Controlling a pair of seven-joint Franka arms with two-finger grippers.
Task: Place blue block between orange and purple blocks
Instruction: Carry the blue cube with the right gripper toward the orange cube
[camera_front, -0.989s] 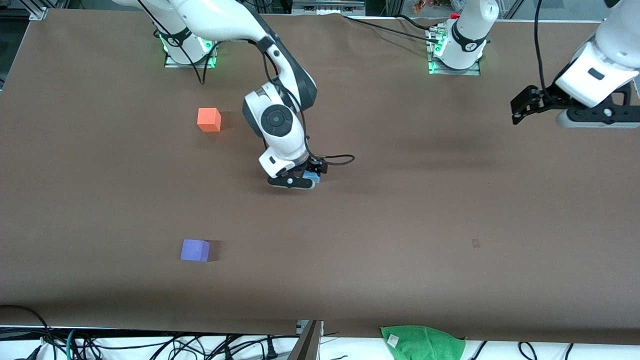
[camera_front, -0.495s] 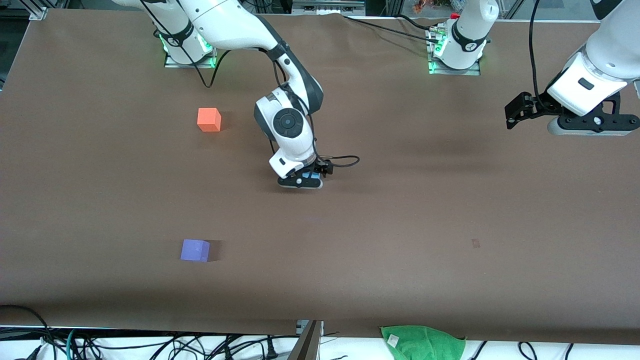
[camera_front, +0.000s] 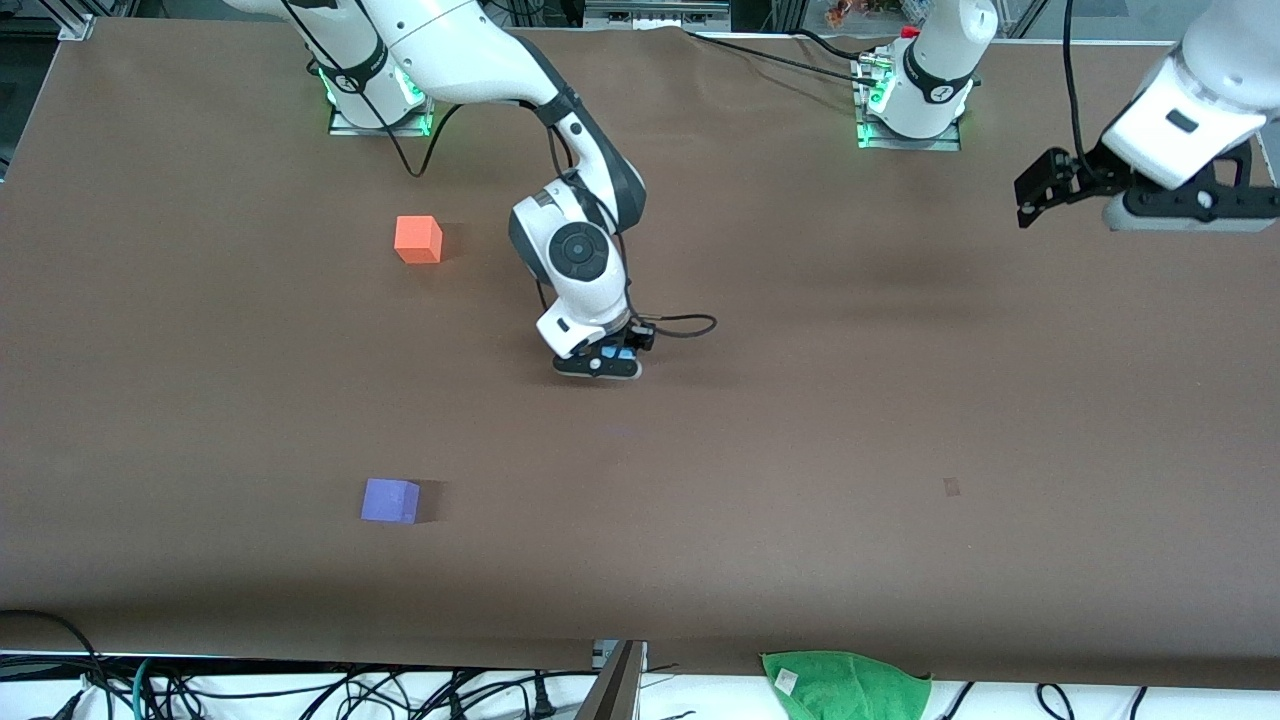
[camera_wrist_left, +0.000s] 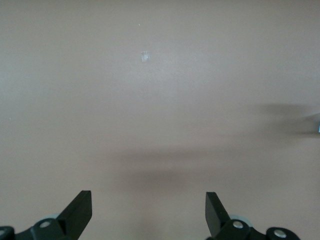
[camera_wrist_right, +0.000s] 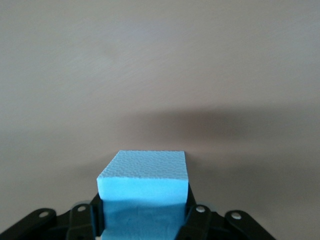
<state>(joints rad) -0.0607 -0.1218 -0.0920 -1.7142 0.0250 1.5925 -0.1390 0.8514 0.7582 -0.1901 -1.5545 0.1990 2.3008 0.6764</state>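
While the right gripper (camera_front: 612, 356) holds the blue block (camera_wrist_right: 144, 192) with its fingers clamped on two opposite faces, low over mid-worktop (camera_front: 800, 420), the carrying step is in hand. The orange block (camera_front: 417, 239) sits at about ten o'clock from it, the purple block (camera_front: 390, 500) at about eight. Next, I judge, the block must travel toward nine o'clock into the gap between them. The left gripper (camera_front: 1035, 190) waits with fingers apart over the worktop's left-arm end. No containers show.

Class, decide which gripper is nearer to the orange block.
Right. The right gripper, shut on the blue block, is mid-table, nearer the orange block. The left gripper, open, waits at the left arm's end.
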